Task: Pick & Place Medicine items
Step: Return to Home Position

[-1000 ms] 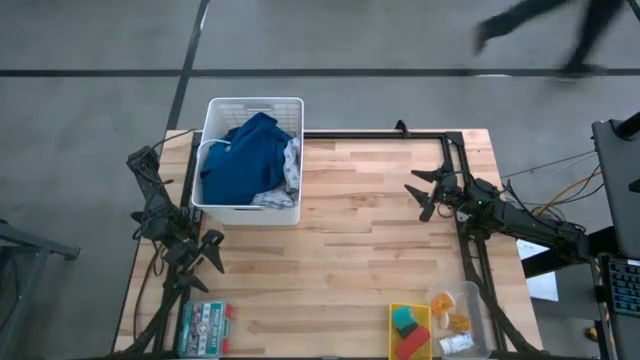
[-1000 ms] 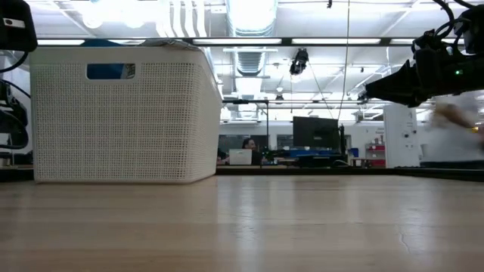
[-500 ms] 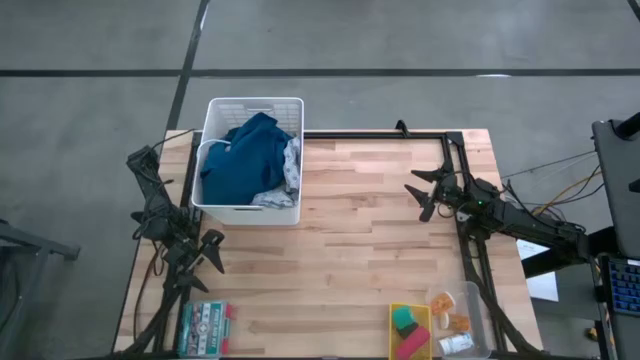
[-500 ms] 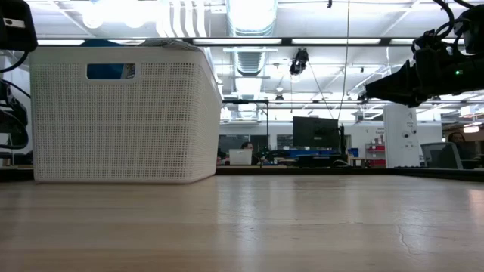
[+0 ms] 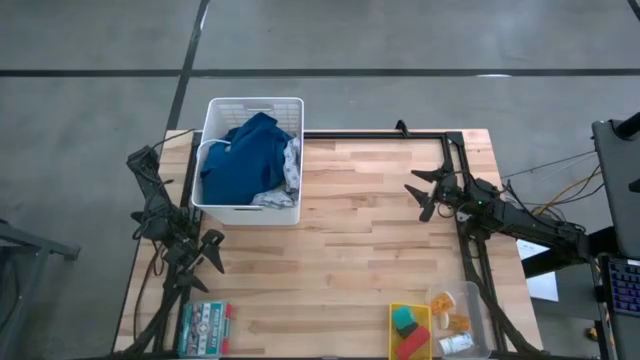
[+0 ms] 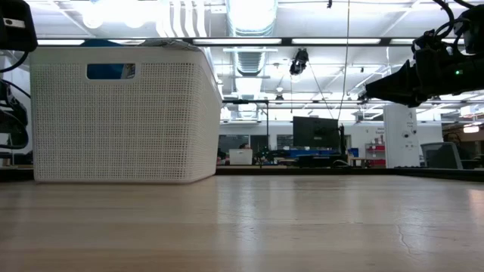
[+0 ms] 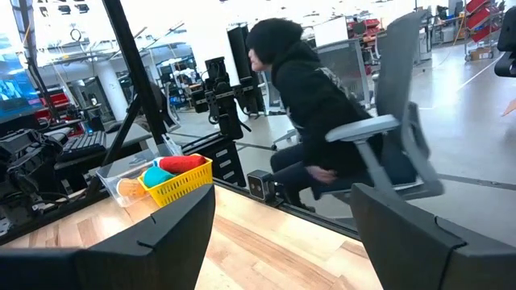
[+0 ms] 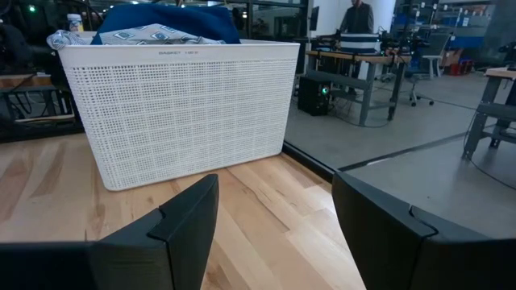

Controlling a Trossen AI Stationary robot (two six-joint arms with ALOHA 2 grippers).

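Wooden table (image 5: 350, 260): bare planks span the middle of the high view, open between the two arms.
Flat box (image 5: 203, 329): green and white with red ends, lower left of the high view, at the near edge, just below the left arm's base.
Yellow bin (image 5: 410, 306): lower right at the near edge. It holds a green block and a pink-red block.
Transparent bin (image 5: 478, 300): just beside the yellow bin, on its right, at the lower-right corner.
Medicine items: white carton (image 5: 456, 344) and orange pieces (image 5: 458, 322) lie inside the transparent bin, well apart from both arms.
Left gripper (image 5: 218, 252): left side of the frame, fingers spread wide, nothing held.
Right gripper (image 5: 420, 194): right of centre, fingers spread wide, nothing held, facing the basket.
Laundry basket (image 5: 250, 102): white, perforated, upper left. It is filled with blue cloth (image 5: 240, 155), with grey patterned cloth (image 5: 291, 165) along its right wall.
Black rail (image 5: 370, 134): runs along the far edge from the basket to the upper right corner.
Room beyond: in the left wrist view, a person (image 7: 314, 105) in a dark hooded top sits in an office chair (image 7: 399, 121) past the table edge.
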